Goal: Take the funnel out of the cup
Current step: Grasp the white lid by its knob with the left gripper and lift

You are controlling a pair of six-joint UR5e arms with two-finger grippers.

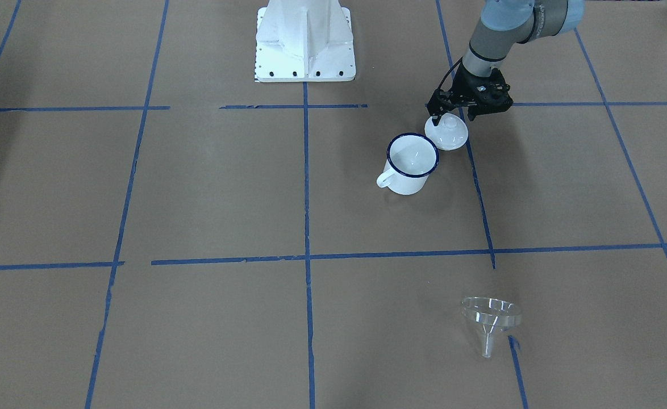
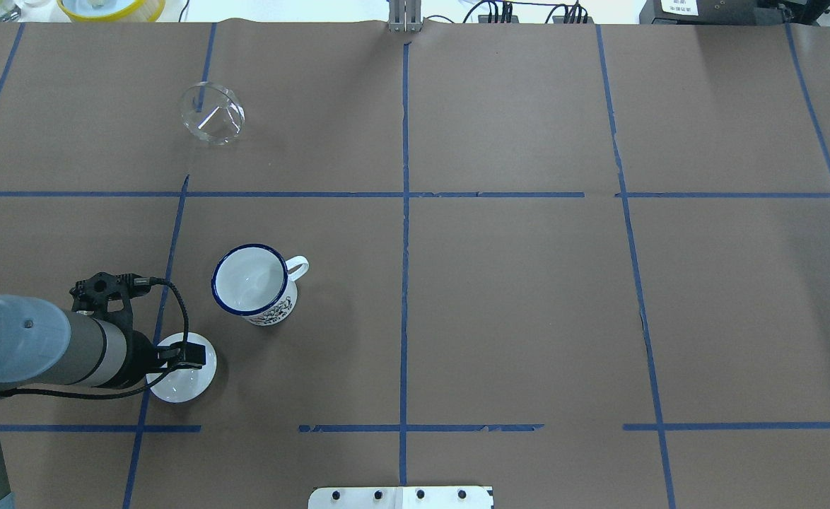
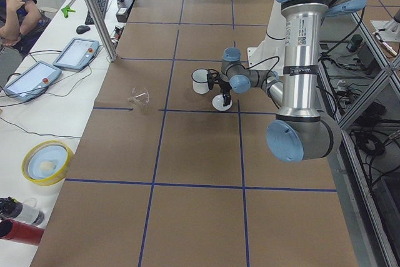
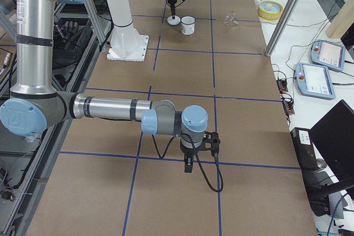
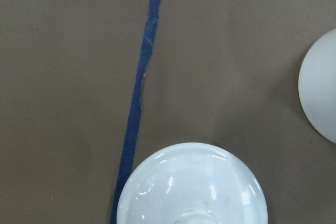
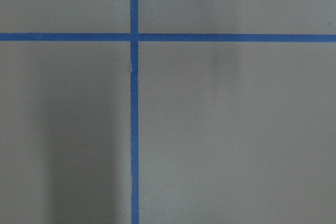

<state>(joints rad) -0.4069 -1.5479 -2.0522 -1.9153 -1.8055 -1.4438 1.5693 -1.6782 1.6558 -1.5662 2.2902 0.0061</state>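
The clear funnel point(image 1: 490, 318) lies on its side on the brown table, far from the cup, and also shows in the overhead view point(image 2: 211, 113). The white cup point(image 1: 410, 165) with a dark blue rim stands upright and empty point(image 2: 252, 283). My left gripper point(image 1: 437, 118) points down just over a white knobbed lid point(image 1: 451, 137) that sits beside the cup; it also shows from overhead point(image 2: 197, 355). Its fingers are open. My right gripper point(image 4: 188, 165) hangs over bare table far from both objects; it is open.
The white lid point(image 5: 191, 187) fills the bottom of the left wrist view, with the cup's side point(image 5: 321, 87) at the right edge. The robot's white base point(image 1: 305, 42) stands at the table's back. Blue tape lines cross the brown paper.
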